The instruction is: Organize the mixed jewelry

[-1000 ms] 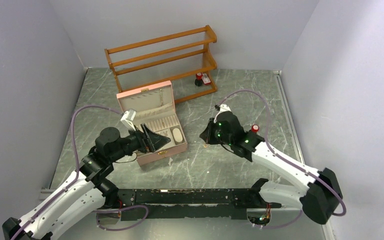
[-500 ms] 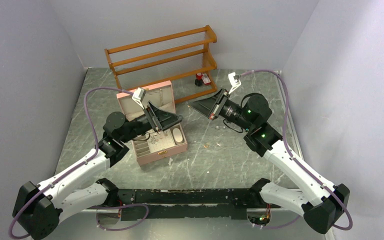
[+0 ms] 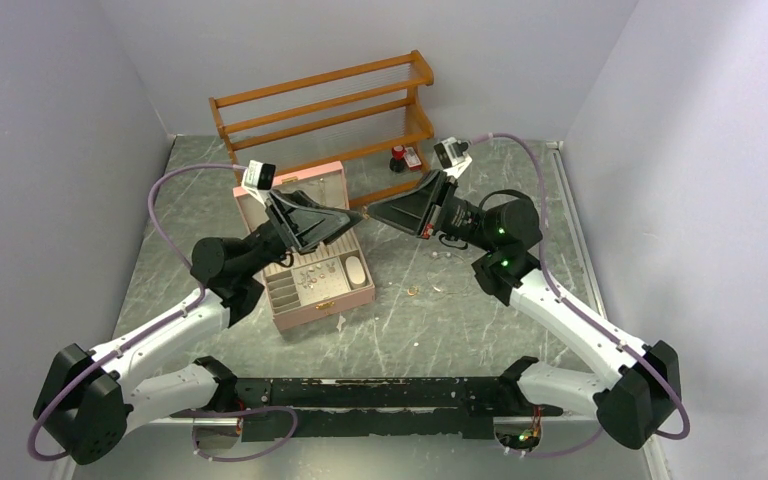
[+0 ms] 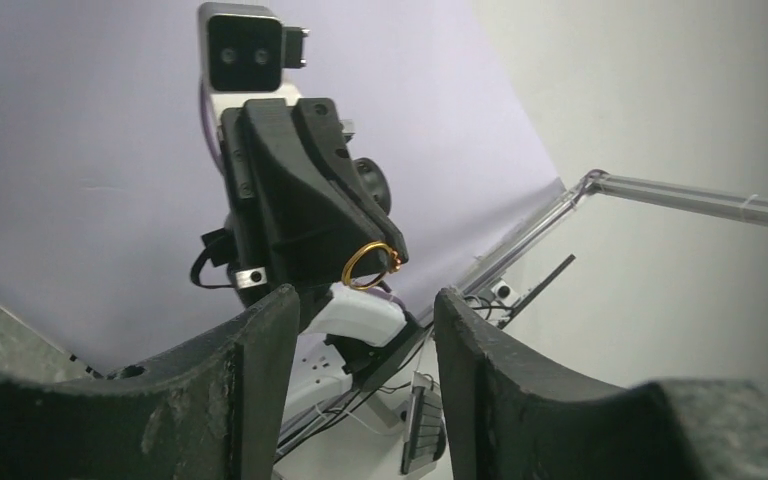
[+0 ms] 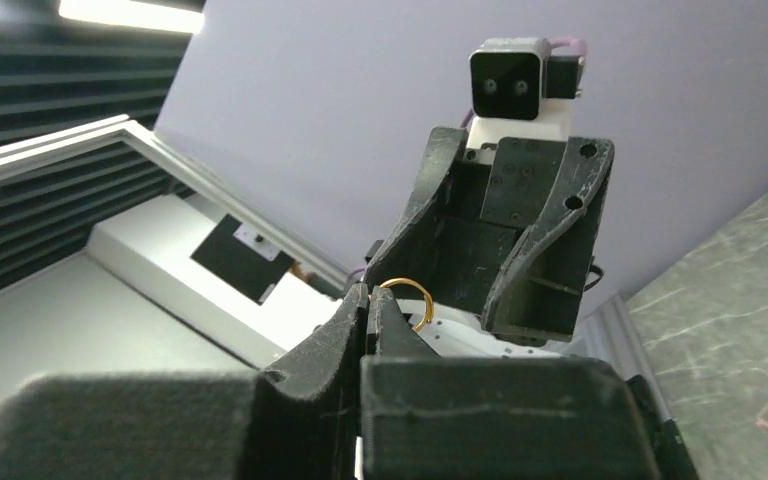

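Right gripper [image 5: 368, 298] clenched on 1 gold ring [image 5: 406, 283], high above pink box [image 3: 305, 310]. Left gripper [image 4: 360, 300] unclenched, empty, facing ring. Ring light, stiff, slippery: pinch exposed band.

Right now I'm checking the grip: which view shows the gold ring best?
Left wrist: the ring shows nearly whole at the right claw's tip. Right wrist hides its lower part behind the fingers. Top: too small to see.

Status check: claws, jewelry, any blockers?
Right claw shut on gold ring. Left claw open, facing it, tips apart. More jewelry loose on table. Nothing between claws.
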You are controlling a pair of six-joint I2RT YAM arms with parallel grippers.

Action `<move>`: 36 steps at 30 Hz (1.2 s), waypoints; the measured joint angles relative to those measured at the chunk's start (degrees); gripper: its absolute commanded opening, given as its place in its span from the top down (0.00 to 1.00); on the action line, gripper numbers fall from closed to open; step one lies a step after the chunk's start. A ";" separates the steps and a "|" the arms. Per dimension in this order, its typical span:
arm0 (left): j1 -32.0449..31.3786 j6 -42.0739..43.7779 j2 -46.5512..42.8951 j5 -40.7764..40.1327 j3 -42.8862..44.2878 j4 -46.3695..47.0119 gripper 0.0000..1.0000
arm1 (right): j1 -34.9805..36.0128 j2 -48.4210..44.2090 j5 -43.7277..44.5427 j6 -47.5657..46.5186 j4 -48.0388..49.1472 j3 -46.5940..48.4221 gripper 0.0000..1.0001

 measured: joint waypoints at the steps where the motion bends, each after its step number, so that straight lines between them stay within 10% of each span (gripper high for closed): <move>1: 0.00 -0.26 0.02 0.02 0.00 0.59 0.46 | 0.00 0.26 -0.35 1.44 1.79 -0.48 1.00; 29: -0.90 -2.82 3.80 5.03 1.95 7.02 0.61 | 1.22 4.98 -2.36 12.17 15.69 -3.34 1.00; 36: -0.92 -3.28 4.42 5.57 1.95 7.63 0.86 | 1.27 5.62 -2.32 13.05 17.25 -3.37 1.00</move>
